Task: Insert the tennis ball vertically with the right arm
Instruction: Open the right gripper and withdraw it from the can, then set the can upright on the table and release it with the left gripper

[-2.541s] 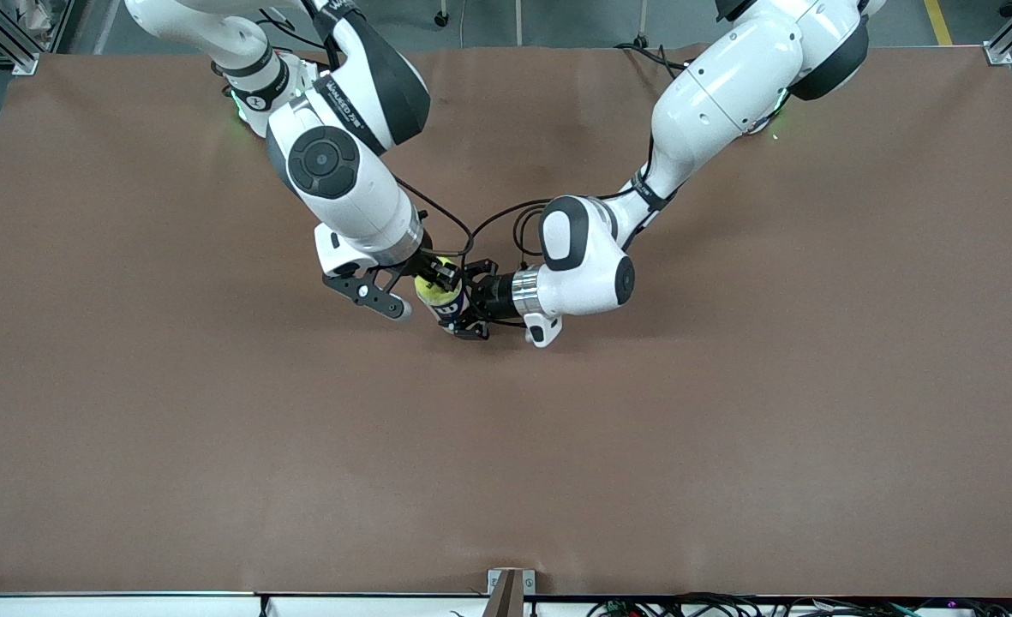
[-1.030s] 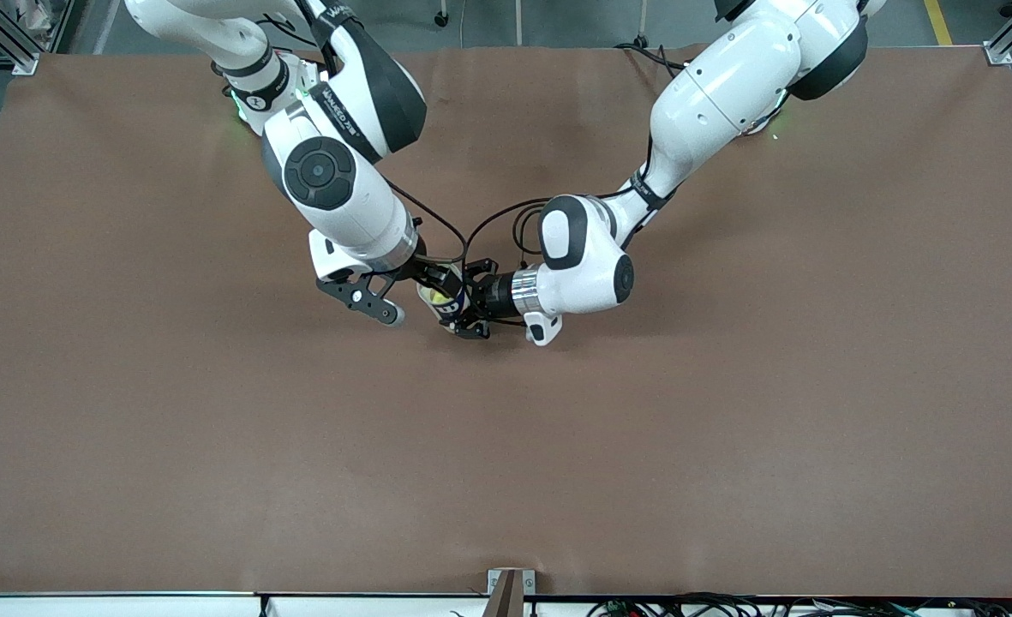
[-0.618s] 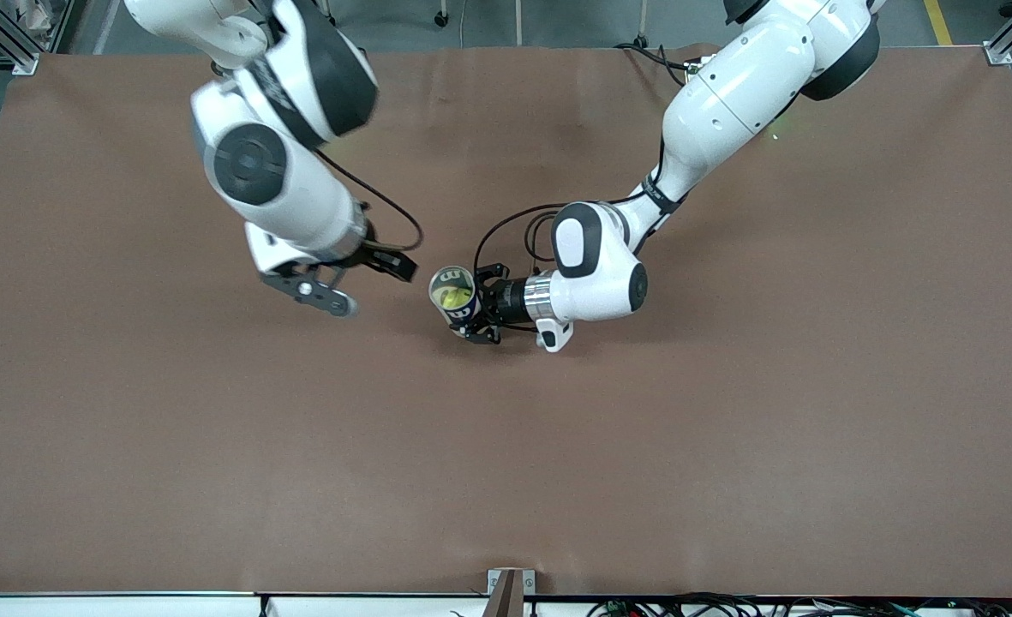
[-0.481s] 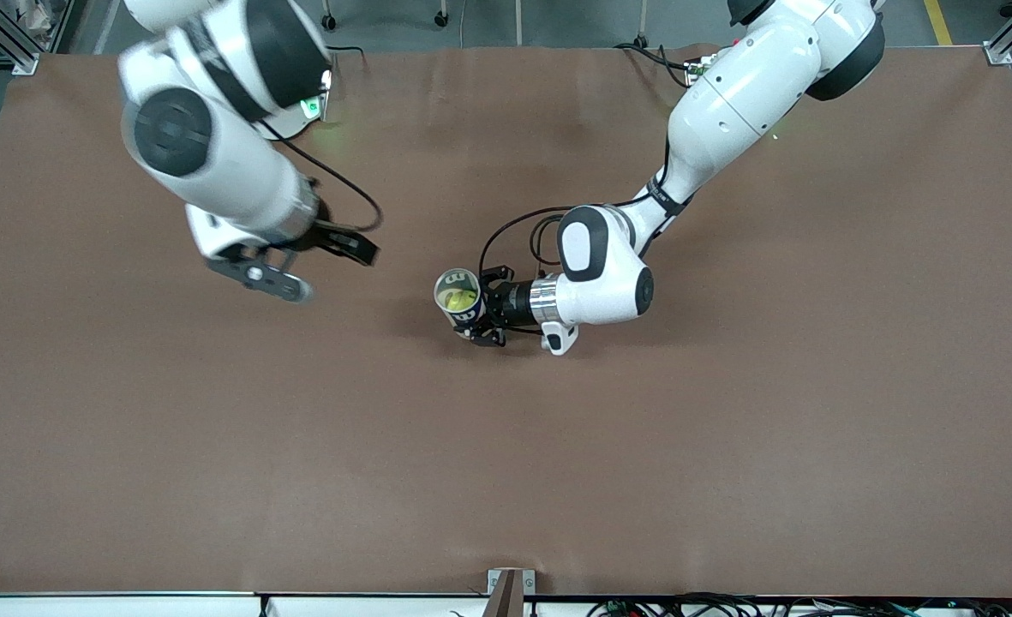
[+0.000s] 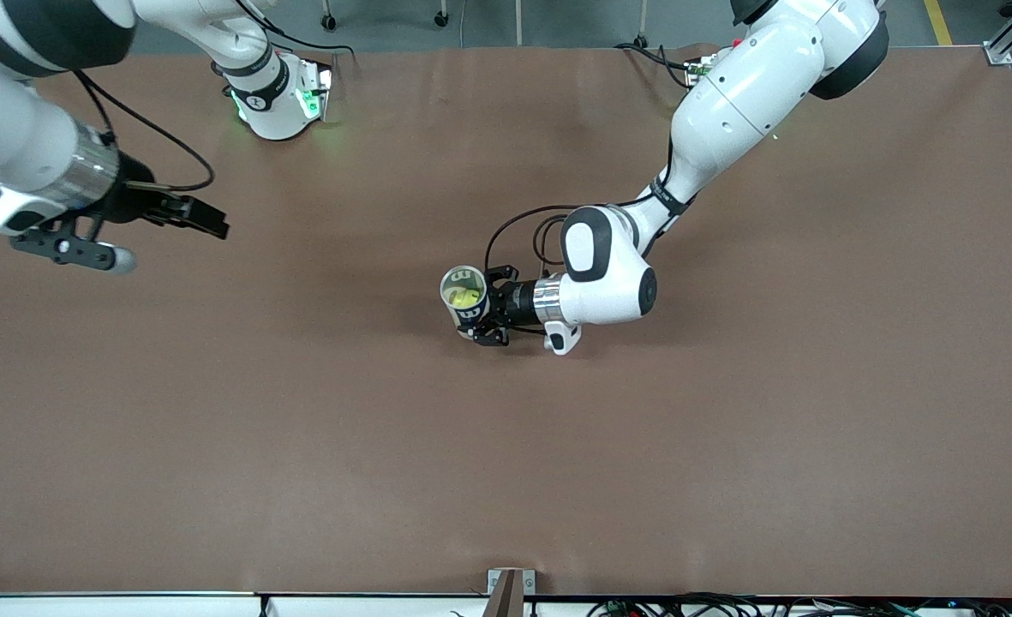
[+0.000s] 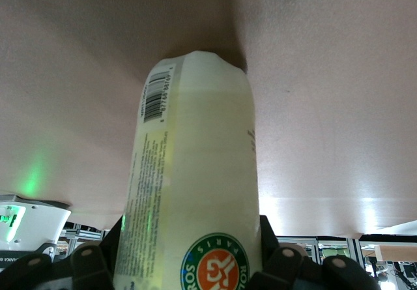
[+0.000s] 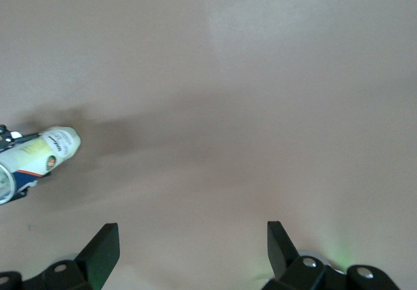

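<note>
A clear tennis-ball can (image 5: 464,298) with a dark blue label stands upright near the middle of the brown table (image 5: 506,480), its mouth open upward. A yellow tennis ball (image 5: 462,297) sits inside it. My left gripper (image 5: 482,314) is opening around the can from the side. In the left wrist view the can (image 6: 195,166) fills the space between the jaws of the left gripper (image 6: 189,267). My right gripper (image 5: 208,224) is open and empty over the right arm's end of the table, well apart from the can. The right wrist view shows the right gripper (image 7: 192,241) with its jaws spread wide and the can (image 7: 40,154) far off.
The right arm's base (image 5: 278,103) glows green at the table's back edge. Black cables (image 5: 514,231) loop over the left wrist. A small bracket (image 5: 510,583) sits at the table's front edge.
The right arm has swung away from the can to its own end of the table, leaving the ball in the can. The left arm has shifted the can slightly.
</note>
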{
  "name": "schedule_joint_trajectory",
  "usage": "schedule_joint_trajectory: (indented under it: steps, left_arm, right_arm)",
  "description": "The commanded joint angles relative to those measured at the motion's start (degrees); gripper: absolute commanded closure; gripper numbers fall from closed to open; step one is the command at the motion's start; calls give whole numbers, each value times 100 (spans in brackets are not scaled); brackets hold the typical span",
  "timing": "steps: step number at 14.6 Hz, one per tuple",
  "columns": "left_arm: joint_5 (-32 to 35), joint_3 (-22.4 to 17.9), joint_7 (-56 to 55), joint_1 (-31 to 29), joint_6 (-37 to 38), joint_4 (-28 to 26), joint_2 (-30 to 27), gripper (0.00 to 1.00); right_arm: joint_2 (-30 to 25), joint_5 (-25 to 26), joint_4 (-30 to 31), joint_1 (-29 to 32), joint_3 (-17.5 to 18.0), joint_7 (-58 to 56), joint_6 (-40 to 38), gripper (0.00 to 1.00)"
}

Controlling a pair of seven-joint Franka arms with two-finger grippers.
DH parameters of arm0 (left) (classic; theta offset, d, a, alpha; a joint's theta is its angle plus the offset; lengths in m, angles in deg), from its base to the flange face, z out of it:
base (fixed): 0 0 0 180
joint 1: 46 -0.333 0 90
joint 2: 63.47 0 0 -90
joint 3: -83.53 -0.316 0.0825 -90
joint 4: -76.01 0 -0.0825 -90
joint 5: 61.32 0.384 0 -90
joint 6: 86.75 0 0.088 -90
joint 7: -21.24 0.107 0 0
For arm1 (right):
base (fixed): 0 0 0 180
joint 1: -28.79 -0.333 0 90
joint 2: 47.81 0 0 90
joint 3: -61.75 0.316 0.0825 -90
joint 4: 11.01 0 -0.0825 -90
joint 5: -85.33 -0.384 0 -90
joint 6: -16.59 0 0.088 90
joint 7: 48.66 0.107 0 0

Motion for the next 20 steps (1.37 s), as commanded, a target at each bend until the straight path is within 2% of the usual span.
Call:
schedule_joint_trajectory:
  steps: [1,4,8,11,14,16,20]
  left_arm:
    - [-102,-1,321,-93,-31,-373,-152,0]
    - [-102,8,313,-155,-31,-382,-161,0]
    - [-102,8,321,-208,-31,-470,-231,0]
    - [-102,8,321,-261,-23,-479,-231,0]
    - [-67,-1,356,-427,310,-505,-283,0]
    - [-6,-27,365,-445,329,-549,-318,0]
    - [818,-45,348,-638,338,-848,-600,0]
  right_arm:
    - [-312,189,235,621,107,-936,-26,0]
    - [-277,225,130,1036,107,-1553,71,0]
    - [-250,242,-37,1054,115,-1563,483,0]
    - [-127,514,-387,1028,116,-1563,598,0]
    - [83,594,-950,1089,116,-1563,598,0]
    - [93,647,-1004,1098,107,-1563,703,0]
    - [84,743,-1100,1089,107,-1563,844,0]
